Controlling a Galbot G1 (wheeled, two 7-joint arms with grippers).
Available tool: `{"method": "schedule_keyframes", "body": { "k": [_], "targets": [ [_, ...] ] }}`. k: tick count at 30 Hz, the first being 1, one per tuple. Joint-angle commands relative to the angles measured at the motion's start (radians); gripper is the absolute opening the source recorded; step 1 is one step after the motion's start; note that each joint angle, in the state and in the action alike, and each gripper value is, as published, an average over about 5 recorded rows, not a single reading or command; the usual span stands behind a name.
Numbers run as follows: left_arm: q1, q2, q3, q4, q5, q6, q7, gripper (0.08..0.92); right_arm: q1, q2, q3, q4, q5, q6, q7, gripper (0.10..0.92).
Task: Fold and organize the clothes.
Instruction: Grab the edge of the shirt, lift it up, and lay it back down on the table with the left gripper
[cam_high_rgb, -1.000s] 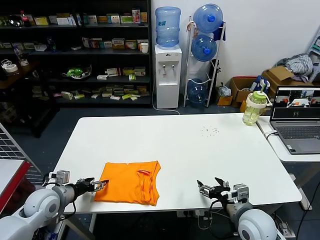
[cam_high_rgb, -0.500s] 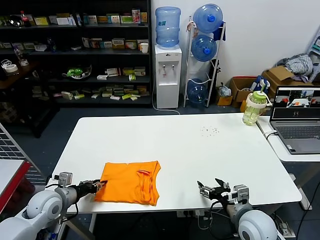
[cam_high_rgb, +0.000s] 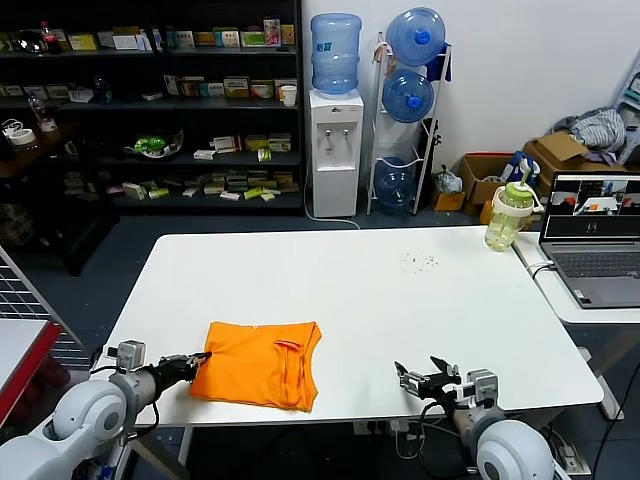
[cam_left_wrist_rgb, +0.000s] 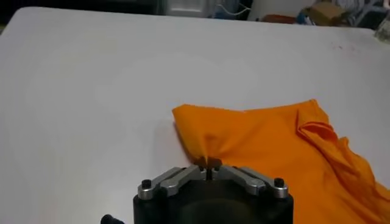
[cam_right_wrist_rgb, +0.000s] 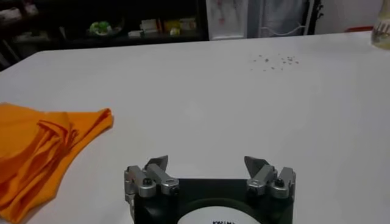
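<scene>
The orange T-shirt (cam_high_rgb: 258, 364) lies folded near the front left of the white table (cam_high_rgb: 400, 300); no lettering shows. It also shows in the left wrist view (cam_left_wrist_rgb: 286, 152) and in the right wrist view (cam_right_wrist_rgb: 36, 152). My left gripper (cam_high_rgb: 197, 360) is shut on the shirt's left edge, pinching the cloth (cam_left_wrist_rgb: 208, 162). My right gripper (cam_high_rgb: 425, 378) is open and empty over the table's front edge, to the right of the shirt; it shows in its own view (cam_right_wrist_rgb: 209, 165).
A green-lidded bottle (cam_high_rgb: 510, 217) stands at the table's back right corner. A laptop (cam_high_rgb: 596, 240) sits on a side table to the right. Small crumbs (cam_high_rgb: 420, 262) lie on the table's far part. Shelves and water jugs stand behind.
My left gripper has stayed almost in place and closed on the shirt's left edge, pulling it slightly. The right arm has not moved.
</scene>
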Motion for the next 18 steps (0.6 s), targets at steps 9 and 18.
{"method": "schedule_keyframes", "body": {
  "k": [9,18],
  "targets": [
    [0.124,0.311,-0.225,-0.050,-0.049,0.036,-0.171,0.101,0.028,-0.010,-0.013,0.011,-0.010,0.018,-0.019,0.823],
    [0.087,0.426,-0.245,0.157,-0.028,0.007,-0.102,0.101,0.020,-0.013,-0.003,0.011,-0.015,0.037,-0.035,0.823]
  ]
}}
